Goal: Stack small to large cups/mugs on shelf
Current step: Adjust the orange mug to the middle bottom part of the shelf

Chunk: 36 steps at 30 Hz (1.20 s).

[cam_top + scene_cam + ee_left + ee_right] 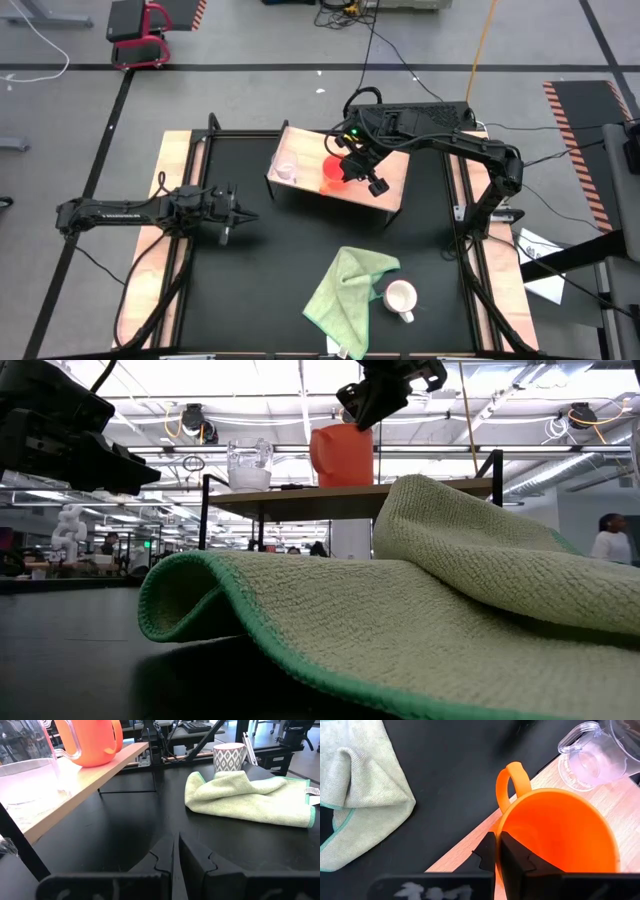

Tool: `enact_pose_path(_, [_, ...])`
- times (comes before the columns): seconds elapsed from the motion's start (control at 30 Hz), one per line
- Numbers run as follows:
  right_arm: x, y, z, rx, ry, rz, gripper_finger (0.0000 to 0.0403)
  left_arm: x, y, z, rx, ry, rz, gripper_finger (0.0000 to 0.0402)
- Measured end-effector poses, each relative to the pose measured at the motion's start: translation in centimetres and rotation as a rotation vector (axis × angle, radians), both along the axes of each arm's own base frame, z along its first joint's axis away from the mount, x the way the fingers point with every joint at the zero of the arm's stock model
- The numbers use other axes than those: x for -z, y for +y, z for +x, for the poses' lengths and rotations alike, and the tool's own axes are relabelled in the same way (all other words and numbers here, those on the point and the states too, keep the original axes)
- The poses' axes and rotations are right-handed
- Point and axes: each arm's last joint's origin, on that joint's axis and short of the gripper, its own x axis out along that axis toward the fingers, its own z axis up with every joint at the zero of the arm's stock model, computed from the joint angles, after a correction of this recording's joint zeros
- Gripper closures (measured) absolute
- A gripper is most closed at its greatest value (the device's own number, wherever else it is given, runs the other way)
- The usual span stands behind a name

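Observation:
The orange mug point(331, 176) stands upright on the light-wood shelf point(385, 180), near its near edge, handle point(507, 782) toward the table. The clear glass cup point(287, 170) stands on the shelf to its left. The white mug point(401, 297) stands on the black table at the near right, beside the green cloth point(345, 290). My right gripper point(352, 172) is over the orange mug, shut on its rim. My left gripper point(236, 213) is shut and empty, above the table left of the shelf. My right gripper pinches the orange mug's rim point(501, 825) just beside the handle, one finger point(512, 862) inside the mug and one outside. The fingers come from above, slanting down. The mug is upright, its base at the shelf top point(342, 482).
The cloth point(400, 600) lies bunched in a high fold on the near table. The shelf stands on dark legs point(205, 520) with open space beneath. Bare black table point(125, 830) lies between my left gripper and the cloth. A person point(607, 545) stands far off in the room.

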Motion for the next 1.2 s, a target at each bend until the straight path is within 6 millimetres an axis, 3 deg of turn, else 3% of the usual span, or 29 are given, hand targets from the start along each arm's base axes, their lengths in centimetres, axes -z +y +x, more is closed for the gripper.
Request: enact_pose_path(1.2, [0.01, 0.01, -0.11, 0.029, 0.015, 0.020, 0.0385, 0.00, -0.10, -0.01, 0.032, 0.000, -0.009, 0.0371])
